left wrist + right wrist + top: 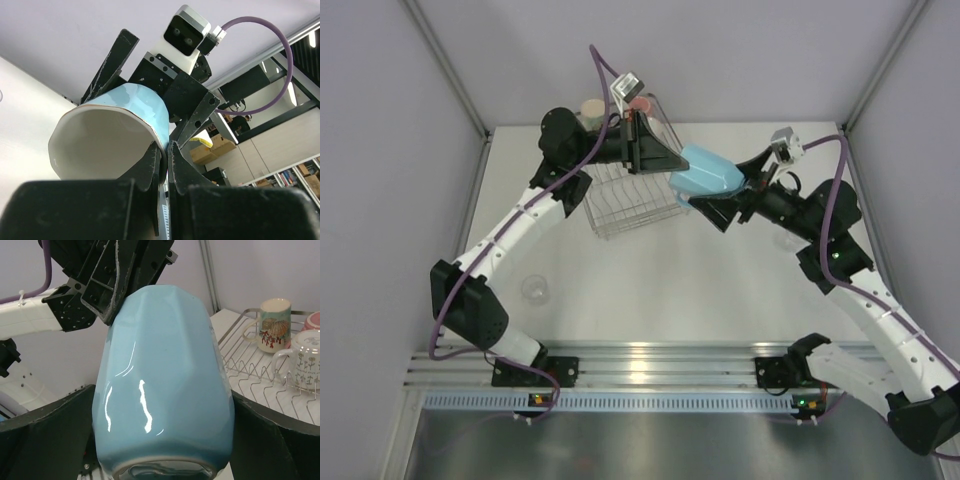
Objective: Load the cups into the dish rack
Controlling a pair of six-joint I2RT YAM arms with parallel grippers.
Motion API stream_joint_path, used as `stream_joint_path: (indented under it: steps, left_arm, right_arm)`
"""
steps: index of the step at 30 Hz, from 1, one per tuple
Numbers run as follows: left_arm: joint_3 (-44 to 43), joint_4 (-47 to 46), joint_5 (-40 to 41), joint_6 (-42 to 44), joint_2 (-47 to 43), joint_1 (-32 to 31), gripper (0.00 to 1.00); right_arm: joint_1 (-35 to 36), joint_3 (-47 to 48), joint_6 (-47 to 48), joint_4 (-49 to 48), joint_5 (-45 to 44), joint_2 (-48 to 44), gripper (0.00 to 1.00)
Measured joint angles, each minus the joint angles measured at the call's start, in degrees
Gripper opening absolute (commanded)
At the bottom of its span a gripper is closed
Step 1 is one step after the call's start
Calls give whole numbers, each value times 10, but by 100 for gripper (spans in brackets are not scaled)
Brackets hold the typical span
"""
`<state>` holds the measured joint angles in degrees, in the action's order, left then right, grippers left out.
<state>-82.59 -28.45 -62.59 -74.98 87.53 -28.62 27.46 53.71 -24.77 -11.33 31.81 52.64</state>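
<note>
My right claw (162,442) is open around the blue cup (708,180), one finger on each side near its base. The cup lies tipped on its side in the air, its mouth turned toward my left arm. My left claw (165,155) is closed on the rim. It seems to have one finger inside the mouth and one outside, though that view is too tight to be sure. So the cup hangs between both claws, just beside the right side of the wire rack (620,205), which sits by the far edge of the table near the middle. In the rack stand a cream mug (272,322) with a printed pattern, a white mug (305,357) with printed plants and a pink cup (315,320). A clear tumbler (535,289) stands alone toward the left edge.
</note>
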Motion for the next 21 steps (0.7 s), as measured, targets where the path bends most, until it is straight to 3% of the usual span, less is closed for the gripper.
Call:
stream_joint_path:
  steps: [9,11,13,21]
  left_arm:
    - [11,-26,-6,-9,1,-3,0]
    - [14,-29,-8,-12,1,-3,0]
    - [17,-31,-7,-16,1,-3,0]
    - [30,-44,-6,-17,8,-2,0]
  right_arm:
    - [-4,-4,-15,-3,1,-4,86]
    - [-4,-6,-18,-2,0,-4,69]
    - [-6,-9,-19,-2,0,-4,61]
    - [-8,-17,-19,2,-3,-5,12]
